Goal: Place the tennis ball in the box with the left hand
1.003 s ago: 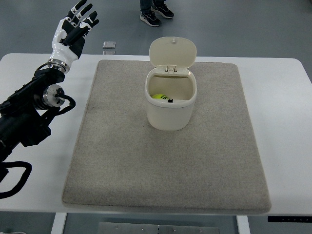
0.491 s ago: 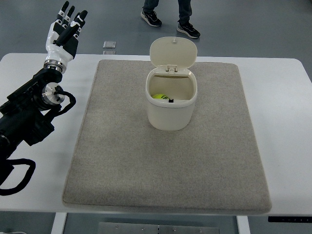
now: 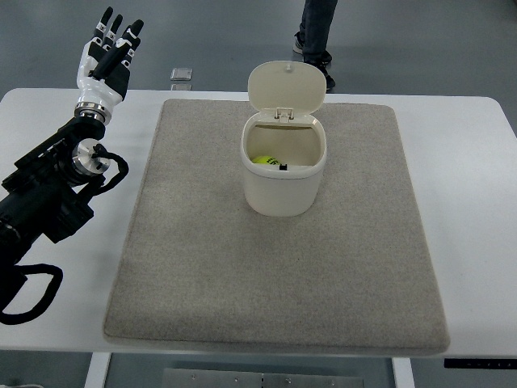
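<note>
The tennis ball (image 3: 264, 160) is inside the box (image 3: 283, 179). It sits low, on the left side of the inside, and only its yellow-green top shows over the front rim. A small black bit is on the rim just right of the ball; can't tell what it is.

The box is a cream tub w/ round corners. Its lid (image 3: 287, 87) is flipped up at the back and stands open, hinge at the far rim. The box sits on a big grey mat (image 3: 275, 267), a bit nearer the far edge than the middle. The mat lies on a white table (image 3: 472, 170), w/ bare white on both sides.

The left hand (image 3: 107, 58) is up at the top left corner, well apart from the box. It is past the far left edge of the table, over the floor. Its fingers (image 3: 121, 34) are straight and spread a little, pointing away from the robot. It holds nothing. The hand is white w/ black joints. The left arm (image 3: 50, 190) is black and comes in from the left edge, over the left part of the table, next to the mat but not on it.

A small grey square thing (image 3: 182, 75) lies on the floor just past the table's far edge. A person's leg and shoe (image 3: 317, 36) show at the top, on the floor behind the box.
</note>
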